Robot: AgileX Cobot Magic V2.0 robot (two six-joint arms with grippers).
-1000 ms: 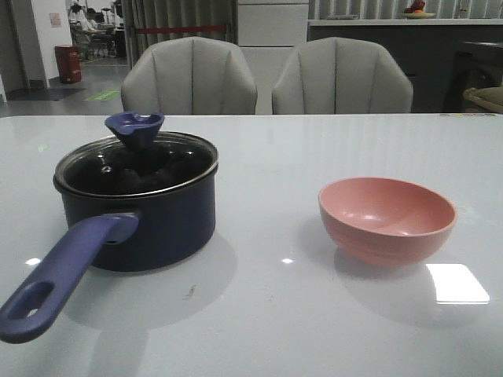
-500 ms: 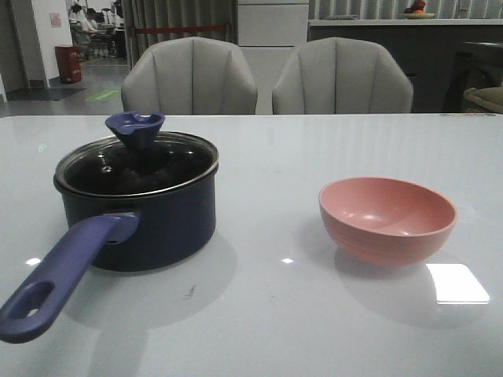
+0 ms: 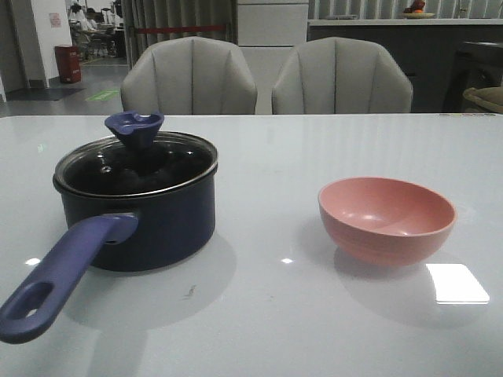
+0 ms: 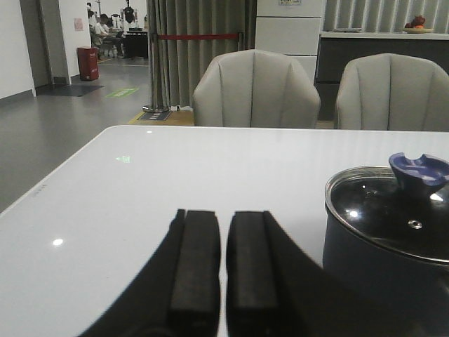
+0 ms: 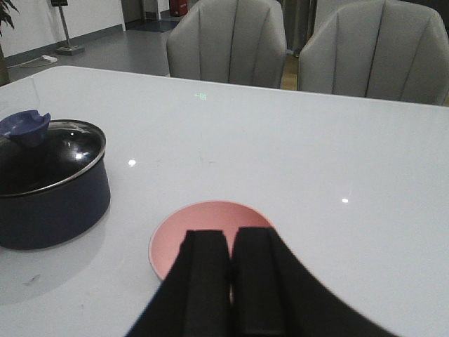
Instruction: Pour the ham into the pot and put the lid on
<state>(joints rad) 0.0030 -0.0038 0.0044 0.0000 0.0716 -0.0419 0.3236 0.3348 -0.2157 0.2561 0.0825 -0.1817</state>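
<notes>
The dark navy pot [image 3: 149, 224] stands on the left of the table, its purple-blue handle [image 3: 59, 275] pointing toward the front. The glass lid [image 3: 169, 161] with its dark blue knob [image 3: 134, 129] sits on the pot. The ham is hidden. The pot and lid also show in the left wrist view [image 4: 382, 225] and the right wrist view [image 5: 49, 189]. My left gripper [image 4: 223, 267] is shut and empty, beside the pot. My right gripper [image 5: 231, 270] is shut and empty, over the near side of the pink bowl [image 5: 203, 235]. Neither gripper shows in the front view.
The pink bowl [image 3: 387, 217] stands on the right of the white glossy table [image 3: 275, 314] and looks empty. Two grey chairs [image 3: 189, 77] stand behind the far table edge.
</notes>
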